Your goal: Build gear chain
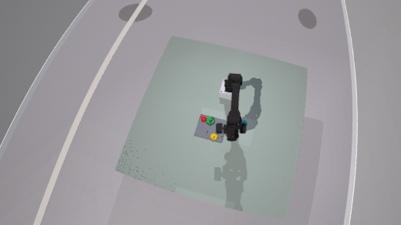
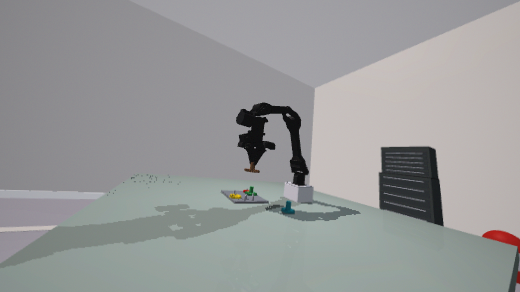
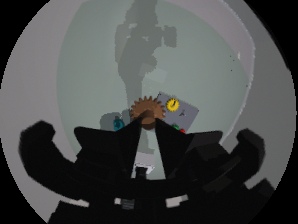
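Observation:
My gripper [image 2: 254,163] [image 3: 148,120] is shut on the brown gear [image 2: 251,170] [image 3: 146,107], held high above the table, teeth level. The grey board [image 1: 200,131] [image 2: 259,200] [image 3: 191,113] lies beside and below it. The red gear [image 1: 203,119] [image 3: 182,131] sits at one corner of the board. A green gear [image 1: 210,121] [image 2: 251,192] [image 3: 176,127] is on the board right beside the red one. The yellow gear [image 1: 213,136] [image 2: 235,196] [image 3: 173,102] sits near another edge. Pegs [image 1: 207,132] [image 3: 182,113] stand between. In the top view the arm hides the brown gear and part of the board.
A small teal gear [image 1: 244,122] [image 2: 288,208] [image 3: 118,124] stands on the table beyond the board's side, partly under the arm in the top view. The arm's white base [image 1: 224,92] [image 2: 298,192] is behind the board.

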{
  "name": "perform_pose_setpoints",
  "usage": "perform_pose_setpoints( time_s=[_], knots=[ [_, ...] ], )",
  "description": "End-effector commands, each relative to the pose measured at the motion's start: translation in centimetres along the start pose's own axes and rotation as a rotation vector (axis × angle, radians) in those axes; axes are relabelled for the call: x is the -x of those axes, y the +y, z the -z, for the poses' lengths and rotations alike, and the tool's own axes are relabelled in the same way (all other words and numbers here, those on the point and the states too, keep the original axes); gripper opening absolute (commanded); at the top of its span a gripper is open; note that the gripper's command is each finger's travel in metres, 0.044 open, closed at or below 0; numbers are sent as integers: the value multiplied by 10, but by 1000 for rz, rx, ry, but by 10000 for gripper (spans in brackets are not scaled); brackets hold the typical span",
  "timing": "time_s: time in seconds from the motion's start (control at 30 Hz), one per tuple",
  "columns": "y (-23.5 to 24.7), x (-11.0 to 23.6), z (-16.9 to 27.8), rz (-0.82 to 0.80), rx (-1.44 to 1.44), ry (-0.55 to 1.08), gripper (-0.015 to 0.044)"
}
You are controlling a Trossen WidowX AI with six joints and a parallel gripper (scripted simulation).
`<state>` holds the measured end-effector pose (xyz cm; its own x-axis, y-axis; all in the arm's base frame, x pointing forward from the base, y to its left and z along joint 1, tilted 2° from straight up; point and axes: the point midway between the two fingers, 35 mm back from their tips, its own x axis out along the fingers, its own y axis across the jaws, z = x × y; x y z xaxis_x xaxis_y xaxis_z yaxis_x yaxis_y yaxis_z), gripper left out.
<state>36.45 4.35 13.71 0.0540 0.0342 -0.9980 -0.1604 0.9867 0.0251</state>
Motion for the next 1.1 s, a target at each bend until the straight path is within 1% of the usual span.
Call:
perform_pose_setpoints(
  time_s=[0.0,1.07],
  knots=[
    [-5,-3,3,1,3,-1,0],
    [-41,-34,35,4,3,2,0]
  ],
)
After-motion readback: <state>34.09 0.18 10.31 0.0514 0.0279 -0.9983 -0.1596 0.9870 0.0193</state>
